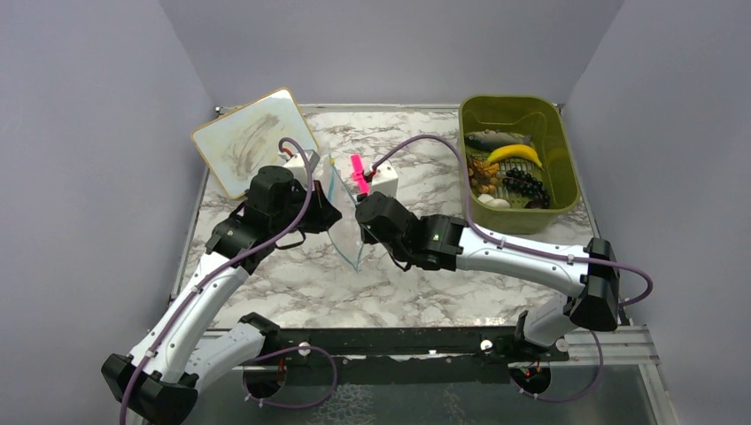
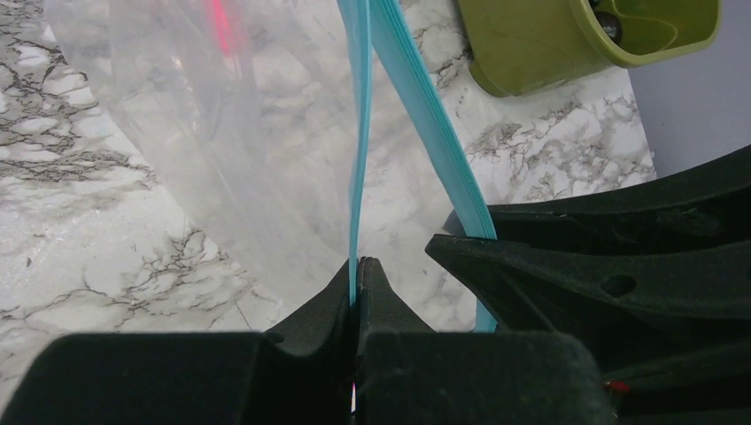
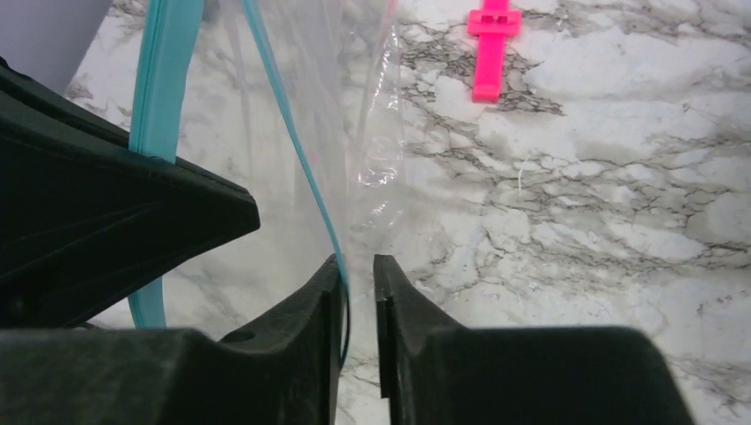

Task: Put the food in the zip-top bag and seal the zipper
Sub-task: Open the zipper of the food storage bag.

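The zip-top bag [image 1: 344, 232] hangs on edge between the two arms, over the middle of the table and a little left of centre. Its mouth faces up and its clear body drops toward the marble. The zipper [image 2: 359, 133] has its long axis running far to near, with the near end angled slightly right. Its two teal lips meet at the far and near ends and spread apart in the middle, so the mouth is open.

The left gripper [image 2: 357, 270] is clamped tight on the left lip, with the strip running straight down between its fingertips. The right gripper [image 3: 358, 266] pinches the other lip. A thin slit shows between its fingers, and the teal edge and clear film pass into that slit.

The food is not in the bag. The grey fish [image 1: 496, 137], yellow banana [image 1: 515, 153], dark grape bunch [image 1: 524, 184], white piece [image 1: 493, 201] and brownish bits [image 1: 483, 174] all lie in the olive-green bin [image 1: 509, 100] at the far right.

The table [image 1: 460, 283] is white marble with grey veins. A pink clip [image 1: 358, 173] sits just beyond the bag, beside a small white box [image 1: 383, 181]. A smudged whiteboard [image 1: 252, 142] leans at the far left. Plain grey-lilac walls [image 1: 89, 133] close in the left, far and right sides.
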Action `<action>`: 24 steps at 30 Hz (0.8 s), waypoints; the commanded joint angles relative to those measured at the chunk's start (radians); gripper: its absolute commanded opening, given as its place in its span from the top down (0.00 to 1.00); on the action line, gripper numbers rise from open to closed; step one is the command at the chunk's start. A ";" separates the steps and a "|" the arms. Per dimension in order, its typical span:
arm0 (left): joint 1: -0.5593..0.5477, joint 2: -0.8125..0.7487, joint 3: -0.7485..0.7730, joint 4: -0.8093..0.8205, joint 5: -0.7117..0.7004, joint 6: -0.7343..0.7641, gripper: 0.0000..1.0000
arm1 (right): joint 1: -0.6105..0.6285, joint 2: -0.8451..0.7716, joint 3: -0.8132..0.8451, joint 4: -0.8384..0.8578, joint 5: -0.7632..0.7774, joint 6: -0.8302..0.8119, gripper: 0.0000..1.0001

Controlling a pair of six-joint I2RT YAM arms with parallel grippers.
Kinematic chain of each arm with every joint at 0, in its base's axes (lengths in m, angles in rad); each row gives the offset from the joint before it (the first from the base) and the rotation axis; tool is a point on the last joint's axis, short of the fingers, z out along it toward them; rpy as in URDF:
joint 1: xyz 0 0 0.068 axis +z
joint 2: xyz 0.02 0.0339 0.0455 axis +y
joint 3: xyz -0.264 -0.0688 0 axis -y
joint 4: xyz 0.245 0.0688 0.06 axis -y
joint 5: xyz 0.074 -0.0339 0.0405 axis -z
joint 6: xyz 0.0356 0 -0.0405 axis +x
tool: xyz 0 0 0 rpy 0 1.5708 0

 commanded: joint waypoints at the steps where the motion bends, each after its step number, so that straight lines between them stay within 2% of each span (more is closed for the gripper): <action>1: 0.001 -0.024 -0.015 0.000 -0.026 -0.003 1.00 | -0.013 -0.016 -0.041 0.028 0.001 0.000 0.91; 2: 0.000 -0.020 -0.016 0.002 -0.049 -0.003 1.00 | -0.013 -0.021 -0.058 0.030 0.009 0.002 0.97; 3: 0.001 -0.016 -0.009 0.000 -0.075 0.001 1.00 | -0.013 -0.030 -0.080 0.038 0.015 0.004 0.98; 6: 0.001 0.004 0.029 -0.017 -0.152 0.023 1.00 | -0.017 -0.066 -0.143 0.041 0.021 0.032 0.98; 11: 0.000 0.041 0.094 -0.042 -0.216 0.064 1.00 | -0.122 -0.152 -0.268 0.056 -0.023 0.081 0.98; 15: 0.001 0.060 0.104 -0.040 -0.251 0.089 1.00 | -0.132 -0.198 -0.337 0.087 -0.060 0.097 0.98; 18: 0.001 0.085 0.093 -0.030 -0.228 0.108 1.00 | -0.132 -0.200 -0.358 0.104 -0.090 0.097 0.98; 24: 0.001 0.116 0.028 0.053 -0.080 0.133 1.00 | -0.132 -0.182 -0.361 0.156 -0.186 0.068 0.98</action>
